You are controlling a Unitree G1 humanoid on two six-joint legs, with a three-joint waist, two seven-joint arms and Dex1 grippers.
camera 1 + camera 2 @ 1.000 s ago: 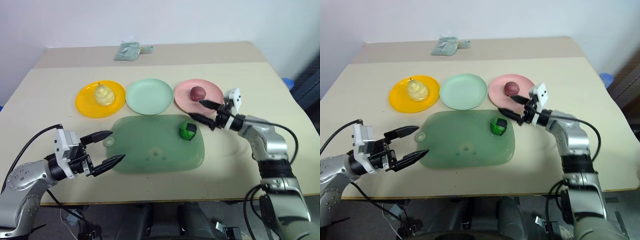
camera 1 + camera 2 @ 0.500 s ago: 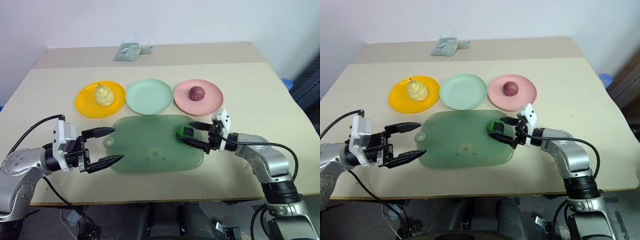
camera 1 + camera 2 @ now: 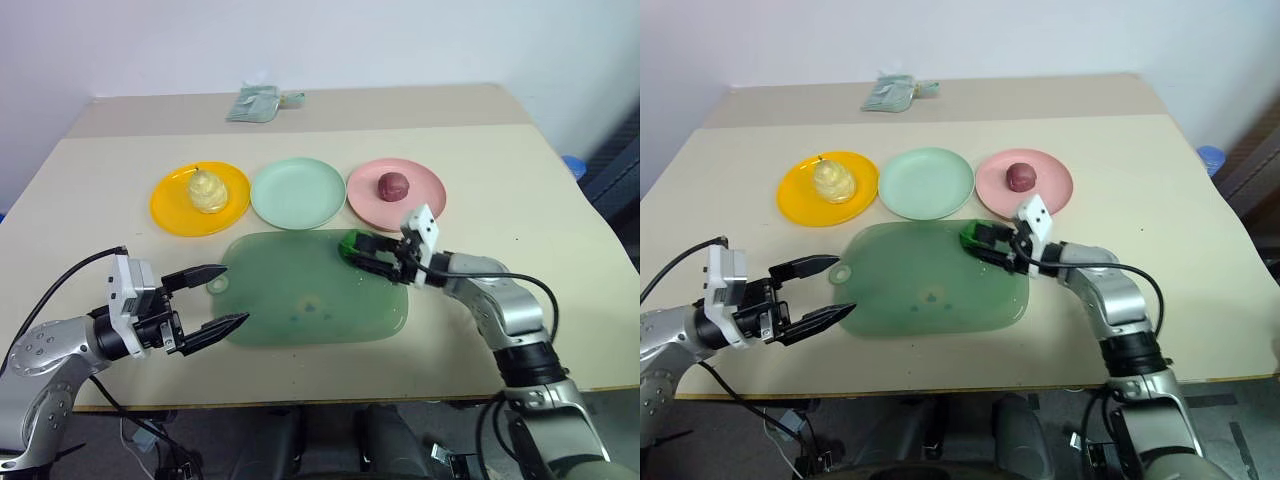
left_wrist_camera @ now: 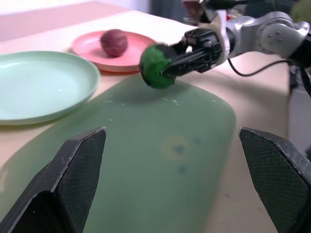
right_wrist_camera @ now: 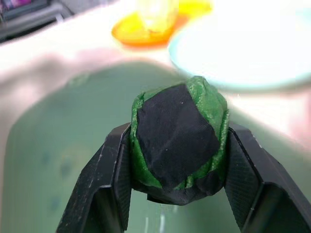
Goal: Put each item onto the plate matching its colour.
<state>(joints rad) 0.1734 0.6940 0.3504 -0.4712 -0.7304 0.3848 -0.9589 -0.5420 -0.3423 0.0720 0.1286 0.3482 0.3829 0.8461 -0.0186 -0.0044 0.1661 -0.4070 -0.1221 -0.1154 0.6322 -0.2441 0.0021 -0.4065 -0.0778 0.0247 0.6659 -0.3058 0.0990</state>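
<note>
My right gripper (image 3: 362, 250) is shut on the green ball with the black patch (image 3: 351, 244), holding it just over the far right corner of the translucent green tray (image 3: 300, 300). The wrist view shows both fingers (image 5: 109, 170) pressed against the ball (image 5: 177, 133). The mint green plate (image 3: 298, 192) lies bare just beyond. The pale yellow pear (image 3: 207, 190) sits on the orange-yellow plate (image 3: 172, 214). The maroon ball (image 3: 394, 185) rests on the pink plate (image 3: 428, 192). My left gripper (image 3: 233, 295) stands open at the tray's near left corner, holding nothing.
A crumpled pale green packet (image 3: 258, 102) lies at the back of the table. The three plates stand in a row behind the tray. A blue object (image 3: 573, 165) sits past the table's right edge.
My right gripper has shut on the green ball and carried it left, toward the tray's far edge. The left gripper has stayed put and open.
</note>
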